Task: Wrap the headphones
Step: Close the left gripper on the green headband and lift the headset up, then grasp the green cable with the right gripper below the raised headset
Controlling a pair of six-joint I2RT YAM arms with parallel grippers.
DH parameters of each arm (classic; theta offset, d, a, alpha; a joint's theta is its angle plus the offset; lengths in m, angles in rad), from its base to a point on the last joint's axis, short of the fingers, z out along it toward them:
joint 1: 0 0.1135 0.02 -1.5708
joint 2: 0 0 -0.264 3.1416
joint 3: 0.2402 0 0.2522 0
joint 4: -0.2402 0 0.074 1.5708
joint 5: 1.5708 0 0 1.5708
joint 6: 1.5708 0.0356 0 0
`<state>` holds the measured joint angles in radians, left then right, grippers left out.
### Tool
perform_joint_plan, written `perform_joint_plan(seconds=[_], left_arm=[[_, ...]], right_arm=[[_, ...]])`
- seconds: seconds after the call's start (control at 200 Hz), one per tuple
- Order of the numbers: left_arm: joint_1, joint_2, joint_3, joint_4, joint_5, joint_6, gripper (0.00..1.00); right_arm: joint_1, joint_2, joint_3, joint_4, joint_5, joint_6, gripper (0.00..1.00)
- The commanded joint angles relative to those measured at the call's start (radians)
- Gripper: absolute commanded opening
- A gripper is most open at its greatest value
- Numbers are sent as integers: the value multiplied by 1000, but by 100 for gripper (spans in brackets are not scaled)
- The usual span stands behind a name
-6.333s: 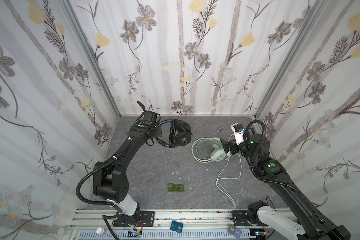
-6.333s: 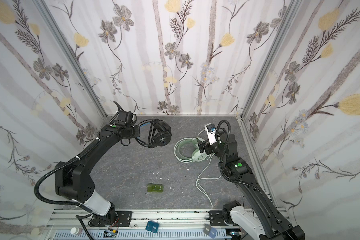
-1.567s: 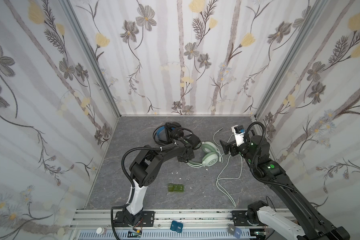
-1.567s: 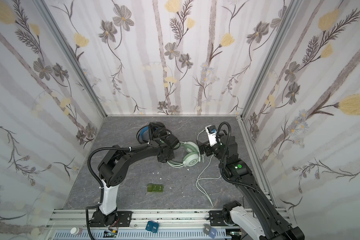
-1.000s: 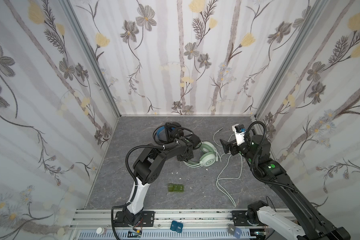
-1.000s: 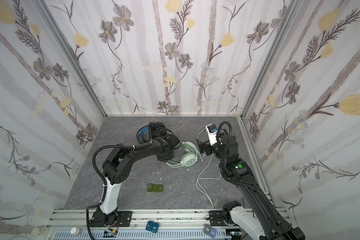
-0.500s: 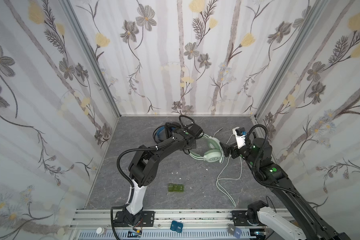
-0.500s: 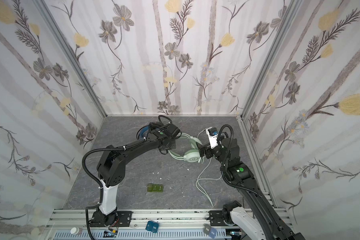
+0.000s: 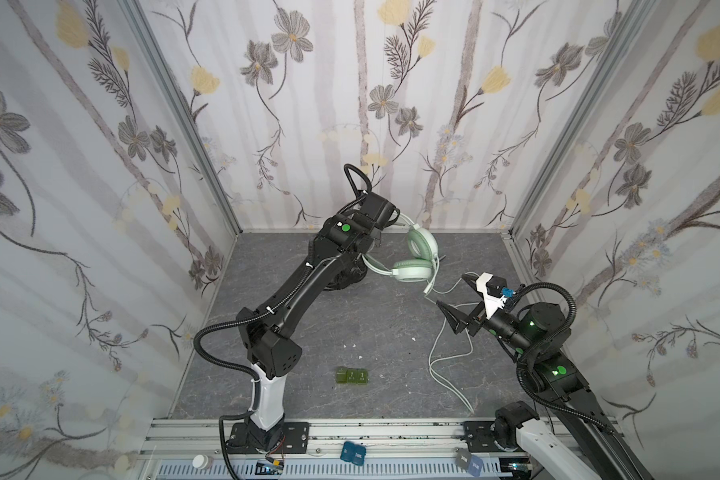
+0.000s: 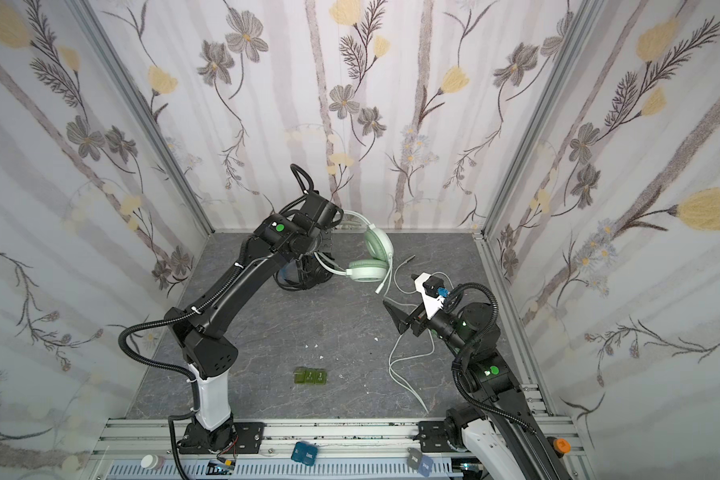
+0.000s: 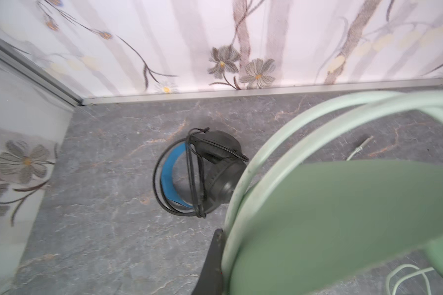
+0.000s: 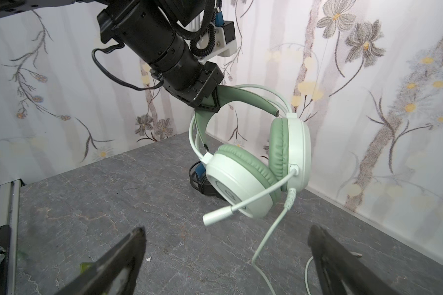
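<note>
My left gripper (image 9: 385, 222) is shut on the headband of the pale mint-green headphones (image 9: 420, 246) and holds them in the air near the back wall, earcups hanging down. The right wrist view shows those jaws (image 12: 210, 102) pinching the green band. The whitish-green cable (image 9: 447, 353) trails from one earcup down to the table. My right gripper (image 9: 454, 292) is open just below and right of the earcups, and the cable (image 12: 266, 237) hangs between its fingers without touching them. The black headphones (image 11: 210, 173) with a blue inner band lie on the table under my left arm, cable wound round them.
A small green block (image 9: 352, 376) lies near the front of the grey table (image 9: 308, 374), with white crumbs nearby. The cable's plug (image 11: 361, 146) rests by the back wall. Patterned walls close in three sides; an aluminium rail (image 9: 391, 432) runs along the front.
My left gripper shut on the green headband and lifted the headphones off the table, up and toward the back wall. The right gripper stayed open and moved a short way.
</note>
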<state>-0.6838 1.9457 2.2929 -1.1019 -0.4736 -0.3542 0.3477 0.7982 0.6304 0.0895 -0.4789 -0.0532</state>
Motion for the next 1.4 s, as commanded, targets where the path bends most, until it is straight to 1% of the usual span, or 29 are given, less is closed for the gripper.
perform_joint_plan(seconds=[0.0,0.13,0.235,0.315,0.36,0.65,0.939,1.119,1.234,1.394], left_arm=[[12,-6,100,-77,-35,60,0],[17,22,251,-147,-16,78,0],[17,24,312,-168,5,70,0],[17,6,312,-167,20,55,0],[17,-3,313,-165,32,48,0],[13,-38,312,-142,106,19,0],[13,-73,312,-120,153,-2,0],[16,-91,312,-107,180,-31,0],[21,-102,312,-95,193,-50,0],[35,-116,310,-72,230,-67,0]], right_arm=[[0,24,-15,66,-50,13,97],[0,65,-17,114,-74,14,96],[2,120,-4,157,-91,26,94],[5,164,6,186,-96,35,87],[6,183,11,207,-101,39,85],[46,277,28,295,-146,61,86],[50,375,58,397,-164,113,85],[51,415,44,448,-173,139,83],[56,426,11,472,-165,148,77],[57,443,-27,517,-166,174,72]])
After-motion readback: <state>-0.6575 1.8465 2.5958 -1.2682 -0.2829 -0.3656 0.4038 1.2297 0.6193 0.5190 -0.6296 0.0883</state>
